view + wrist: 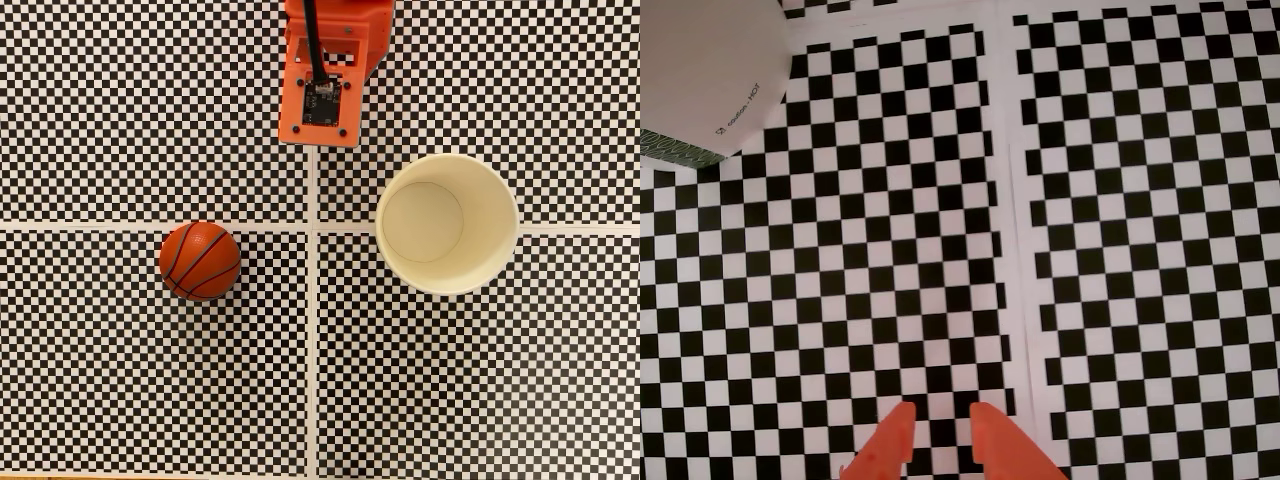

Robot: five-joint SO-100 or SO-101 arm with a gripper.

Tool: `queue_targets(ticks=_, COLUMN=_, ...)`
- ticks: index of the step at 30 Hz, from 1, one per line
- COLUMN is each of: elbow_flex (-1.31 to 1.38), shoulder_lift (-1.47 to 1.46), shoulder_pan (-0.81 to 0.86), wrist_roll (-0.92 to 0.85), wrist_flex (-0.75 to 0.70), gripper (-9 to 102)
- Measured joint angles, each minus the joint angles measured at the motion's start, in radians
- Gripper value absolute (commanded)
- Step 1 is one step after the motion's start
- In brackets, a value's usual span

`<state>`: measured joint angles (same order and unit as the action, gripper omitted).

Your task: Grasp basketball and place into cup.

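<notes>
The ball (200, 261) sits on the checkered table (120, 400) in the fixed view, left of the white seam that runs down the middle and just below the cross seam. It rests free, nothing touching it. The cup (447, 223) stands upright on the other side of that seam, well apart from the ball, mouth open and empty; in the wrist view a piece of its outer wall (710, 75) shows at the upper left corner.

My arm (325, 80) comes in from the top edge of the fixed view, roughly above the middle seam, between ball and cup but nearer the far edge than either. In the wrist view my claw (940, 425) pokes up from the bottom edge with its two orange tips slightly parted, a narrow gap of bare checkers between them, holding nothing. That gap looks too narrow for the ball.

So I judge the task at its very start: the reach for the ball is not yet made. The next move calls for me to swing toward the ball's side, spread my jaws wider than the ball, come down over it so the tips straddle its middle, and then close. A round ball may roll off if one tip touches first, so a centred approach matters.
</notes>
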<state>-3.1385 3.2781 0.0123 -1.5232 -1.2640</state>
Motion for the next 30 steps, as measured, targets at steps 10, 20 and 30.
queue_targets(ticks=10, elbow_flex=0.0, shoulder_lift=0.0, shoulder_pan=0.0, wrist_roll=0.0, wrist_flex=0.0, gripper=0)
queue_targets(ticks=20, elbow_flex=0.0, shoulder_lift=0.0, shoulder_pan=-0.077, wrist_roll=-0.003, wrist_flex=0.0, gripper=0)
queue_targets(ticks=30, elbow_flex=0.0, shoulder_lift=0.0, shoulder_pan=-0.048, wrist_roll=-0.012, wrist_flex=0.006, gripper=0)
